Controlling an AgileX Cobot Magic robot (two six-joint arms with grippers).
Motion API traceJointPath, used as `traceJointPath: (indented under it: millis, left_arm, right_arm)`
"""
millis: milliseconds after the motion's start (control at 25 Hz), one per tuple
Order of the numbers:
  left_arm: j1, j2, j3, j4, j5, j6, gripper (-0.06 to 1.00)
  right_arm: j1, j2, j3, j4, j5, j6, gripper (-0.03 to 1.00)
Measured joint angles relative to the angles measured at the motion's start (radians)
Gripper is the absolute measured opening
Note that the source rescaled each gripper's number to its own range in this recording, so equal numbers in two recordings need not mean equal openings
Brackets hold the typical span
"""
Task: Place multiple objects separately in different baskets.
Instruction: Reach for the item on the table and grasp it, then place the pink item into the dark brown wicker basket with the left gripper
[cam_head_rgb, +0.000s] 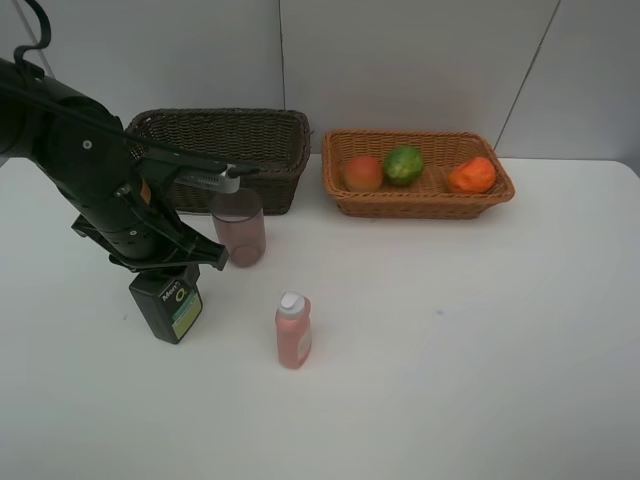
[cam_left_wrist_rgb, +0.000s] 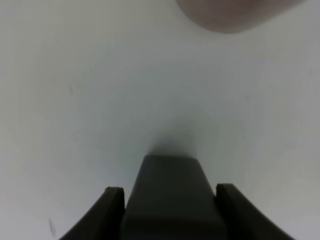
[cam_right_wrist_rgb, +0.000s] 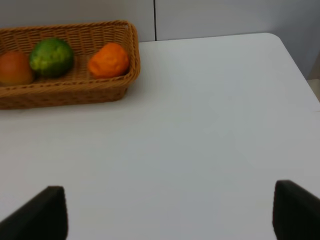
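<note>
— Where is the dark green bottle (cam_head_rgb: 168, 308)?
— On the bench (cam_head_rgb: 450, 350), just beside the see-through cup (cam_head_rgb: 239, 228). The left end effector (cam_left_wrist_rgb: 170, 192) squeezes its sides
— Is it easy to hold?
— Hard, smooth, maybe heavy. Hold the flat sides, not the pump

Left arm (cam_head_rgb: 90, 170) covering pump bottle (cam_head_rgb: 172, 308) top. Slight blur leaving left gripper (cam_left_wrist_rgb: 170, 190) hold on it readable. Cup (cam_left_wrist_rgb: 225, 12) running off frame edge, blurring. Peach (cam_right_wrist_rgb: 12, 68) getting cropped.

The tan basket (cam_head_rgb: 420, 207) is rough woven wicker; the table (cam_head_rgb: 480, 340) smooth, matt.
</note>
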Motion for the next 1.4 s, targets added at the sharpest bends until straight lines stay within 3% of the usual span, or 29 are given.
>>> traceJointPath:
  millis: [720,920,1400]
  left_arm:
    - [0.000,-0.001,-0.004,0.000,0.021,-0.001,0.48]
    - [0.000,-0.039,-0.040,-0.003,0.158,-0.002,0.48]
    - [0.000,-0.198,-0.322,0.006,0.407,-0.002,0.48]
  right_arm:
    - [0.000,0.000,0.000,0.000,0.000,0.000,0.67]
    - [0.000,0.000,0.000,0.000,0.000,0.000,0.67]
    - [0.000,0.000,0.000,0.000,0.000,0.000,0.67]
